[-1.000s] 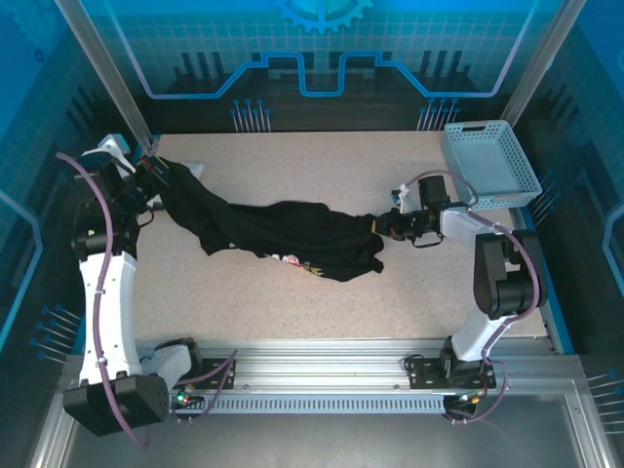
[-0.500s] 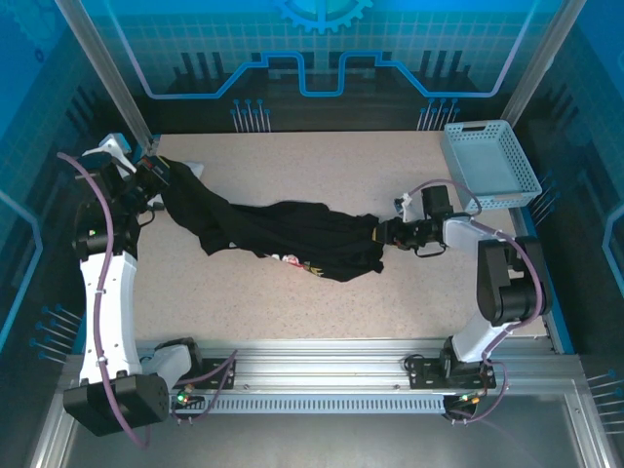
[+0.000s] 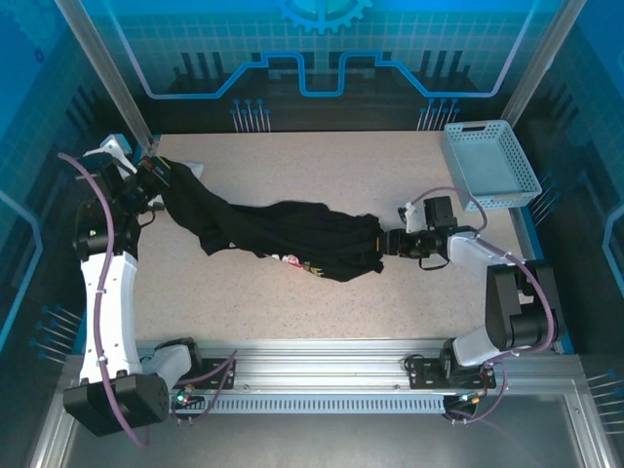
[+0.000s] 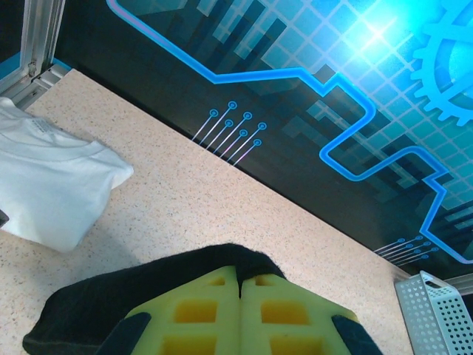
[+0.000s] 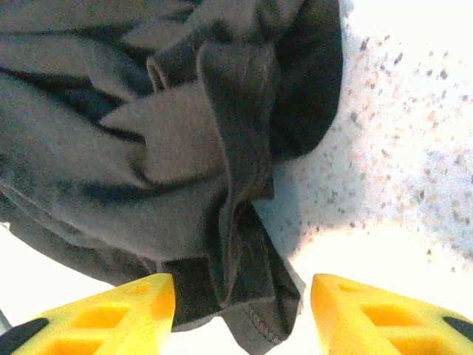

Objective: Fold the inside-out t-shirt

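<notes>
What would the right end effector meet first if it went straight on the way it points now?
The shirt: its bunched edge lies right ahead of the open right end effector, partly between its fingers. Contact looks near-immediate, though depth is unclear.

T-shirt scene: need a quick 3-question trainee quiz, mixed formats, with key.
1. True or false: the right gripper is clamped shut on the t-shirt.
2. What stands at the table's far right corner? A) white garment B) light-blue basket C) the t-shirt
3. Which gripper grips the t-shirt's end?
Key: 1. False: its jaws stand apart, with a fold of cloth lying between them. 2. B. 3. The left gripper, shut on black cloth near the far left corner.
</notes>
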Available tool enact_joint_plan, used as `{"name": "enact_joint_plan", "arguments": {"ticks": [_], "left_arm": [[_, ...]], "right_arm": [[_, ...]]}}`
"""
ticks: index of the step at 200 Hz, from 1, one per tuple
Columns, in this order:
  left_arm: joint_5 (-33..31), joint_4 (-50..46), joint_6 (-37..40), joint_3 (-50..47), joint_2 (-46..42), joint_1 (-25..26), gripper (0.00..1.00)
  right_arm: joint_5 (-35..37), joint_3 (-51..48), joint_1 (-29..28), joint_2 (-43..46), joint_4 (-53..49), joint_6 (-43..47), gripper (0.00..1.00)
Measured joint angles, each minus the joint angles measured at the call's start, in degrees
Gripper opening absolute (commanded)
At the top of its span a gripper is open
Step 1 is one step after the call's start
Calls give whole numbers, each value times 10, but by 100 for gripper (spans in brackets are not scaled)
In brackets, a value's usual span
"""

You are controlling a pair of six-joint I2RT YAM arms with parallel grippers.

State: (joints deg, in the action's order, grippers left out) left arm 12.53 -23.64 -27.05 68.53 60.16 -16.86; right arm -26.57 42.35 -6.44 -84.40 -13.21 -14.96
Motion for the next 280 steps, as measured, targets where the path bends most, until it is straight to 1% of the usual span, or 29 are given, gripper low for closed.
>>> {"name": "enact_joint_plan", "arguments": {"ticks": [27,44,72,114,166,211,243,267,280], "left_arm": [[0,0,0,-1,0,0,0],[2,0,0,-1,0,0,0],[4,0,0,-1,0,0,0],[5,0,0,-1,0,0,0],[9,0,0,-2,0,0,0],[9,2,0,-5,0,0,0],[12,4,0,-5,0,0,0],[13,4,0,-5,0,0,0],[13,5,-1,-5,0,0,0]], "right_arm": [[13,-5,-11,6,3,2,55],[20,-5,-17,5,6,2,53],[26,-5,-25,-12,14,2,45],[26,-2,-31,-42,24,2,35],[26,16,-33,-49,34,2,34],[26,24,-33,-52,41,8,18],[26,25,-33,-54,41,11,0],[29,25,-33,-41,30,11,0],[33,25,-33,-10,14,11,0]]}}
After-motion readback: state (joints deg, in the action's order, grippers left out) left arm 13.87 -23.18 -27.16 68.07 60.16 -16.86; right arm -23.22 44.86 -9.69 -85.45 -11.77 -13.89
